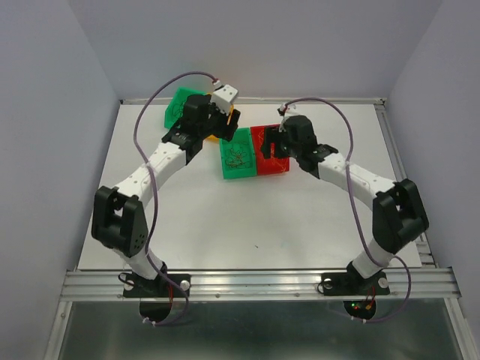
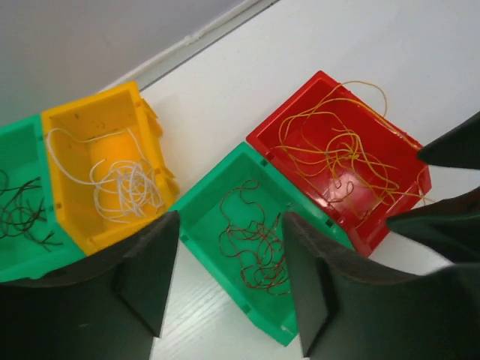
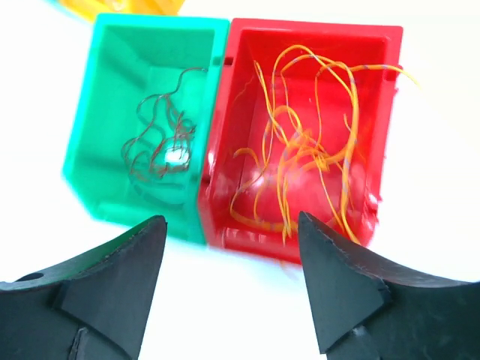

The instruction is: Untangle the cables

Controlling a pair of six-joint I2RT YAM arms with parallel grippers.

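Both are hovering released and empty: left fingers (image 2: 154, 262), right fingers (image 3: 135, 270). Orange cables (image 3: 300, 150) are lying in red bin (image 3: 315, 34), brown cables (image 3: 161, 142) in green bin (image 3: 150, 22), mid-frame. Suggest pinching one loose end and lifting slowly.

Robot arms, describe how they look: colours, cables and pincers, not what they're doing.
The left arm and right arm have white links between chunky black joints. A thin purple cord loops loosely along each, base to wrist. A white box tops the left wrist. The left pincer and right pincer each have two matte black, wedge-shaped fingers.
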